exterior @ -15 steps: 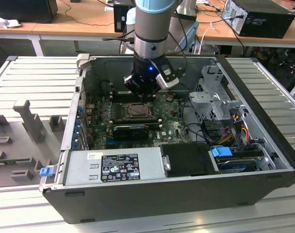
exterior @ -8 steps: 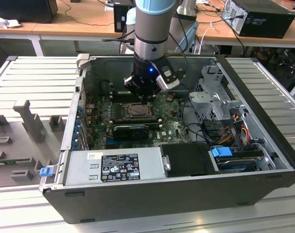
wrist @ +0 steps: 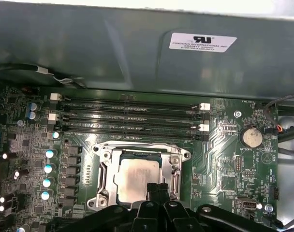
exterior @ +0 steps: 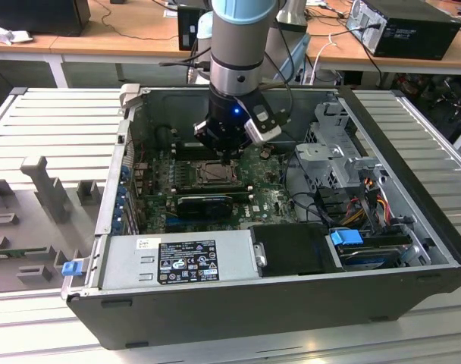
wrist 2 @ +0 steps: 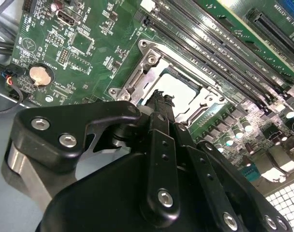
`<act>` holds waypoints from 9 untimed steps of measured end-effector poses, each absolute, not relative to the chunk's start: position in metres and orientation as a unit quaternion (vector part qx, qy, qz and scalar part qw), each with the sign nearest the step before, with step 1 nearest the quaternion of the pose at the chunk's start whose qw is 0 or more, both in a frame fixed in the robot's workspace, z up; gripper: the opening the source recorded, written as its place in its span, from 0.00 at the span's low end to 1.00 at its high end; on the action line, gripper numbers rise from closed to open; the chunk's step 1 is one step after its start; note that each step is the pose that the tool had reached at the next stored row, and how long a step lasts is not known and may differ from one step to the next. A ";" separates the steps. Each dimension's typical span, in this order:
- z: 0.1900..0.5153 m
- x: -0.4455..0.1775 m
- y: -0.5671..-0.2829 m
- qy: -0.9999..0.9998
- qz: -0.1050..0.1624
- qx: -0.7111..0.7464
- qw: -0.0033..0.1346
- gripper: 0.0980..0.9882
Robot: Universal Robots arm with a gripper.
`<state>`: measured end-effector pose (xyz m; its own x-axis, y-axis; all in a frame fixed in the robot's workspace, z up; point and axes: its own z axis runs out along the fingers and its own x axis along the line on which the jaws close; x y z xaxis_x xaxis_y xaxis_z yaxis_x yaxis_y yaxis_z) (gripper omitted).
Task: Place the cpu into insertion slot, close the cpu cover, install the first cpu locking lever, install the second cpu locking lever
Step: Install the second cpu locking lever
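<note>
Fingers (wrist: 157, 192) of the gripper (wrist 2: 160, 100) are being held pressed together with nothing between them, their tips being kept at the edge of the cpu (wrist: 137, 177). That chip is sitting inside the insertion slot (wrist: 101, 170) on the motherboard (wrist: 229, 145), with the cpu cover (wrist 2: 143, 67) being kept down around it.

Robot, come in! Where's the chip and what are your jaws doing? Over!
Gripper shut, jaws together over the cpu. Cpu seated in insertion slot. Cpu cover down around it. Nothing in the way.
</note>
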<state>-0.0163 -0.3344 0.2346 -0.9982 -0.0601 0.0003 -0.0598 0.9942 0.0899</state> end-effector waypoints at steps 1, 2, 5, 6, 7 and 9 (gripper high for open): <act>0.235 -0.016 -0.335 -0.999 -0.045 0.030 0.002 0.01; 0.236 -0.016 -0.335 -0.999 -0.045 0.030 0.002 0.01; 0.240 -0.016 -0.335 -0.999 -0.045 0.030 0.002 0.01; 0.241 -0.016 -0.335 -0.999 -0.045 0.030 0.002 0.01; 0.241 -0.016 -0.335 -0.999 -0.045 0.030 0.002 0.01; 0.241 -0.016 -0.337 -0.999 -0.045 0.030 0.002 0.01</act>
<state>-0.0163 -0.3374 0.2410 -0.9982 -0.0602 0.0004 -0.0600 0.9942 0.0898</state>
